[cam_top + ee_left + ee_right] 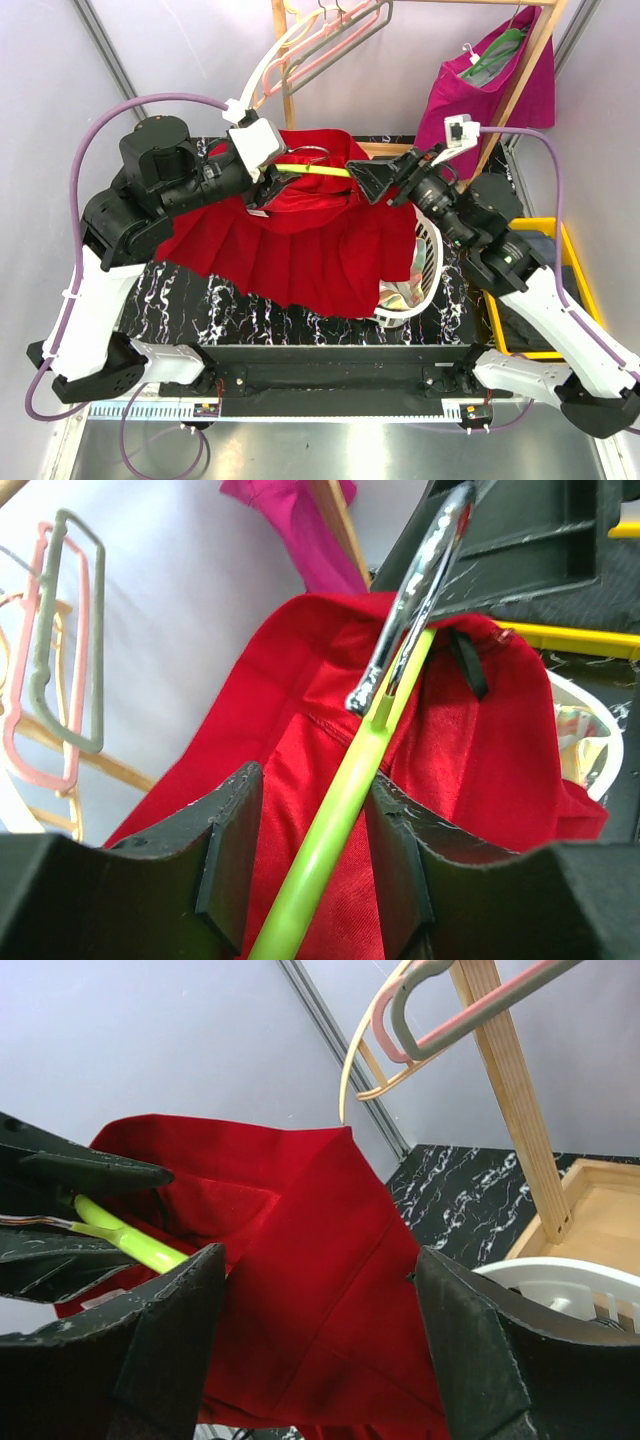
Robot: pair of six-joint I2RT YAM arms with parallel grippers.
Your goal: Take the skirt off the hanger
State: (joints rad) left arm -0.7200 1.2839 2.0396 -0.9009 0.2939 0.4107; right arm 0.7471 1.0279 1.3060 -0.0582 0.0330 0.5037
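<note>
The red skirt [290, 250] is spread over the black marble table [180, 300], with its waist lifted on a lime green hanger [315, 170]. My left gripper [268, 185] is at the hanger's left end. In the left wrist view its fingers [232, 830] stand apart around the green bar [340, 800], which lies against the right finger, and the metal hook [410, 610] rises ahead. My right gripper [372, 180] is at the hanger's right end. It is wide open [318, 1260] and straddles the skirt fabric [320, 1220] without gripping it.
A white basket [425, 270] sits under the skirt's right edge. A wooden rack with spare hangers [320, 40] and a magenta garment [490, 80] stands behind. A yellow bin [565, 290] is off the table's right side.
</note>
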